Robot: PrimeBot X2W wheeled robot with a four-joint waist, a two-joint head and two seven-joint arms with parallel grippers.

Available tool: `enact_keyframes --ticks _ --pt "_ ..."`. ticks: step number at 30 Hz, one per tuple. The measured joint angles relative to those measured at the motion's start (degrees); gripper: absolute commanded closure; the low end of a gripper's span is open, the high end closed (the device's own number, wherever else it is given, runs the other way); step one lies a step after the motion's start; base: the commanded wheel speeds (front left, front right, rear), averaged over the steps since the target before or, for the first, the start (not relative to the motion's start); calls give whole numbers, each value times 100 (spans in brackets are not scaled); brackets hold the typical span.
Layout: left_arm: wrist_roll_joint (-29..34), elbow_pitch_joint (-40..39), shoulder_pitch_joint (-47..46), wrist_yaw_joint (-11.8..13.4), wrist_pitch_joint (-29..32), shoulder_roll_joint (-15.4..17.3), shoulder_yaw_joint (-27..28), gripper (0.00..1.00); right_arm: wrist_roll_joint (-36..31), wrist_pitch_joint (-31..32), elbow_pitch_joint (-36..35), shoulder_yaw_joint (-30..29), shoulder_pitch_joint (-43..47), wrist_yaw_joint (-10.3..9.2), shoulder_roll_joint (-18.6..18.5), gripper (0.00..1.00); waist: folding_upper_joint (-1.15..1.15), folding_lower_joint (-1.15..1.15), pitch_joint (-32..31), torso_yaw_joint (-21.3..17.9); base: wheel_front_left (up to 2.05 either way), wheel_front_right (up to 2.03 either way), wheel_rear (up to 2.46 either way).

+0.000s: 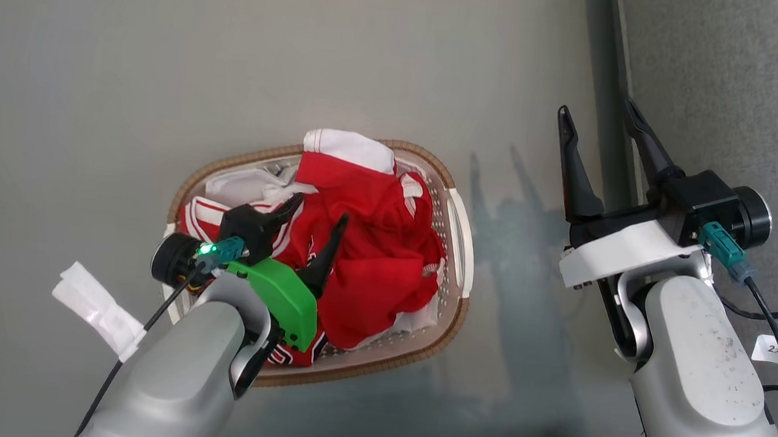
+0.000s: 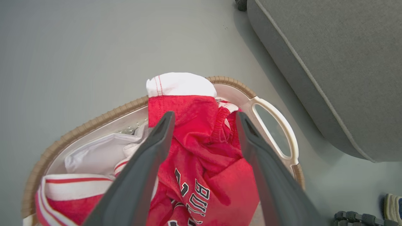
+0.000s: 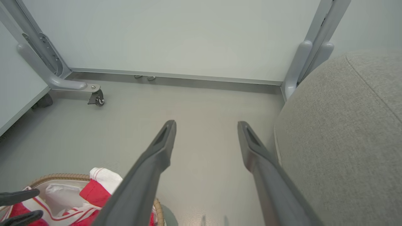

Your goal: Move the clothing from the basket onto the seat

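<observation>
Clothing (image 1: 372, 245), crumpled red mesh with white trim, is lying heaped in the oval perforated basket (image 1: 460, 253), under the left gripper (image 1: 322, 207). Both its fingers and the right gripper's (image 1: 597, 106) are standing wide apart, holding nothing.

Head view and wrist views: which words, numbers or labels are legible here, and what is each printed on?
"BUL": black-and-white letters on the red sports jersey lying in the cream perforated basket; remainder folded away.
"2" plus an unclear character: small white paper tag on the black cable.
Nothing else is readable.
</observation>
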Motion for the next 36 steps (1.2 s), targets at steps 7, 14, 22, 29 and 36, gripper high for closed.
enact_keyframes --ticks 7,14,22,29,36 --pt "-465 776 -487 0 0 -77 -837 0 20 0 -59 111 -68 0 -2 0 0 0 562 -165 0 0 0" --pt "-532 1055 -894 0 0 -119 -1826 0 107 0 -99 145 -92 0 -1 0 0 0 898 -352 0 0 0" --pt "-415 1308 -1180 0 0 16 -2707 0 226 -1 -158 202 -61 0 0 0 0 -1 1141 -503 0 0 0" --pt "-249 1713 -1350 -1 0 44 -2988 0 269 0 -161 204 -59 0 -1 0 0 -1 1265 -542 0 0 0" --pt "159 2291 -1559 -1 0 -68 -3247 0 347 -1 -151 298 -70 0 0 0 0 -1 1396 -574 0 0 0"
